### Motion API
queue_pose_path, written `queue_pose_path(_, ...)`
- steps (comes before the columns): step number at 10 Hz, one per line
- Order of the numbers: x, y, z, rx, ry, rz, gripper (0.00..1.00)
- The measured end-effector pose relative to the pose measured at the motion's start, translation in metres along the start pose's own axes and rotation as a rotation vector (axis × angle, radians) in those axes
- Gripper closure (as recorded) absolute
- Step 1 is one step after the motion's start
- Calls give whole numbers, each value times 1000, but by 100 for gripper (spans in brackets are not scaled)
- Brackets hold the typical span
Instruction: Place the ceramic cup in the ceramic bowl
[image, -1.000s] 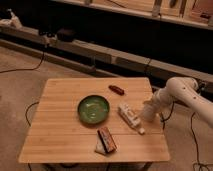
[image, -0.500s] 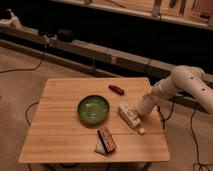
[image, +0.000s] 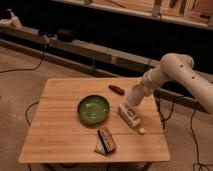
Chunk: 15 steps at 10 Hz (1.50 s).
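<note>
The green-glazed ceramic bowl sits near the middle of the wooden table and has nothing in it. My white arm reaches in from the right. My gripper hangs over the table's right part, to the right of the bowl and just above the white printed tube. A small pale shape at the arm's tip may be the ceramic cup, but I cannot separate it from the gripper. No cup stands elsewhere on the table.
A small red object lies behind the gripper near the table's far edge. A brown and white packet lies near the front edge. Cables run on the floor left and right. A low dark shelf runs behind the table.
My arm has swung left and risen, bringing the gripper from beside the white tube to over it, closer to the bowl. The table's objects have not moved.
</note>
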Motion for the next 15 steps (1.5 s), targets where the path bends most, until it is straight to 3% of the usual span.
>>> queue_pose_path(3,-27,-50,24,-8,-17,-126,100)
queue_pose_path(5,-49,-65,43,-14,-30,-189,100)
queue_pose_path(7,-67,-84,55,12,-43,-231,100)
queue_pose_path(15,-68,-85,56,17,-43,-240,100)
